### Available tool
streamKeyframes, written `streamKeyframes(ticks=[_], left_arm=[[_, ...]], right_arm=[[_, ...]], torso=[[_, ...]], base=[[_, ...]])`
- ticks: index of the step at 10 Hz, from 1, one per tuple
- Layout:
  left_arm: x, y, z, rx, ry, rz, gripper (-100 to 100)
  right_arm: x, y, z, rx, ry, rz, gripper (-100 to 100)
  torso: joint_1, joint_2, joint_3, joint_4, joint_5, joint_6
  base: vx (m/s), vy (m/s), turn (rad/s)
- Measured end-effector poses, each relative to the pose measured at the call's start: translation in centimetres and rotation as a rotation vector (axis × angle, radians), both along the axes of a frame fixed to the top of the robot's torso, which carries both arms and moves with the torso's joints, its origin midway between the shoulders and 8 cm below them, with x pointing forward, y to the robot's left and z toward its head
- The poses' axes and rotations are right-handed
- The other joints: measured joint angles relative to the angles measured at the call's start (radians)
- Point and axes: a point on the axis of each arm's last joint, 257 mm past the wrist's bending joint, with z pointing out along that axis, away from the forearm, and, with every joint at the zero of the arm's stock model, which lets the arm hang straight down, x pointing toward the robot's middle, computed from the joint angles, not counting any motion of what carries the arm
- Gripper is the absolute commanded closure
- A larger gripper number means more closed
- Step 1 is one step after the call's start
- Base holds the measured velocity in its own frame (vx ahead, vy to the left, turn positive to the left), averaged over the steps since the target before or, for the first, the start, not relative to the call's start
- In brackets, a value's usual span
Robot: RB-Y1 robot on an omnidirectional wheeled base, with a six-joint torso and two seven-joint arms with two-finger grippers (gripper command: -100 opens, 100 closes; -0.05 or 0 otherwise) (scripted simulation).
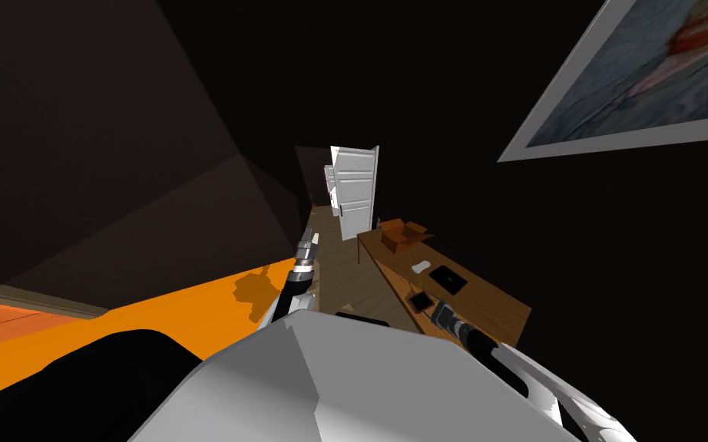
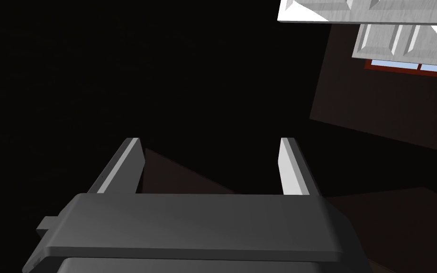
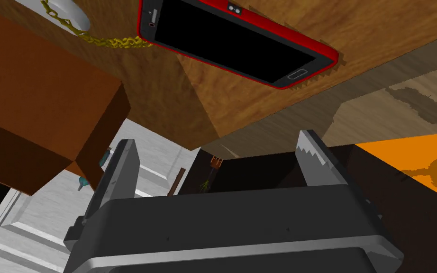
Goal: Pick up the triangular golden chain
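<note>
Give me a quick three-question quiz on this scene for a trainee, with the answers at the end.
1. True or false: the right gripper is shut on the golden chain.
2. The red-framed phone lies on: A, the wooden table; B, a chair seat; C, a shelf.
3. Fill in: one end of the chain runs up onto a rounded object that is ___ in colour.

Key: 1, false: its fingers stand open and apart from the chain. 2, A. 3, white.
</note>
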Motion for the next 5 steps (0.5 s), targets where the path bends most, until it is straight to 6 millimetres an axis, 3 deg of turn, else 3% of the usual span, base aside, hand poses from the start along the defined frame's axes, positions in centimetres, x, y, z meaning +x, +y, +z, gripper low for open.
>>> streamKeyframes(ticks=[2,5], left_arm=[[0.0,0.0,0.0,0.000,0.000,0.000,0],[0.0,0.0,0.0,0.000,0.000,0.000,0]], right_arm=[[-2.3,-4.8,-1.0,-0.155,0.061,0.036,-100],[-4.2,-8.4,-1.9,-0.269,0.113,0.060,-100]], torso=[[0.000,-0.002,-0.001,0.000,0.000,0.000],[0.000,0.000,0.000,0.000,0.000,0.000]], base=[[0.059,-0.008,0.161],[0.037,-0.007,0.097]])
